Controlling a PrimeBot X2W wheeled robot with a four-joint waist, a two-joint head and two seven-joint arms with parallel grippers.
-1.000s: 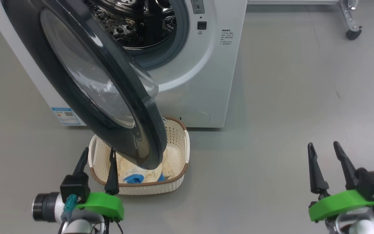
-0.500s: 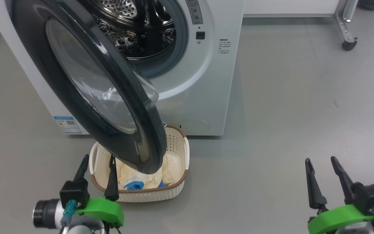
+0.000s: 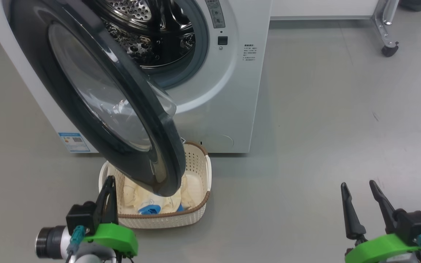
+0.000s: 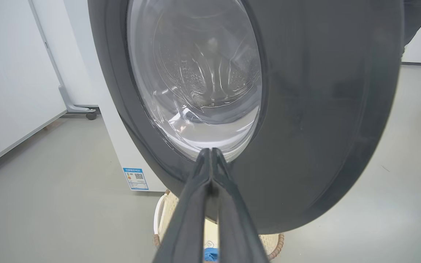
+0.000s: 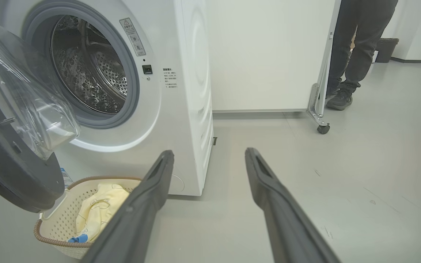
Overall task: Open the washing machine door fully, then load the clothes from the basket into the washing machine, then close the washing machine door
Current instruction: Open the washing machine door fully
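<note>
One washing machine [image 3: 228, 91], one door [image 3: 97, 95], one basket [image 3: 200, 171], two grippers.

Left gripper [image 3: 110, 179]: its two jaws are lying pressed together, tip to tip, with nothing showing between them. The tips are pointing over the basket's near left corner; I cannot tell if they are touching its rim. In the left wrist view the door [image 4: 305, 109] is hanging open just beyond and above the jaws, with the basket [image 4: 161, 215] sitting below it.

Right gripper [image 3: 357, 183]: its two jaws are standing wide apart, holding nothing, over bare floor [image 3: 323, 128] and well apart from the basket. The drum opening [image 5: 86, 69] is gaping ahead and to the left of these jaws.

The clothes [image 3: 152, 195] are lying in the basket: cream pieces bunched so the number is unclear, plus one blue piece [image 3: 149, 209] nearest the left jaws.

One person's legs [image 5: 360, 47] are standing far beyond the right jaws, beside one wheeled frame [image 5: 320, 106].
</note>
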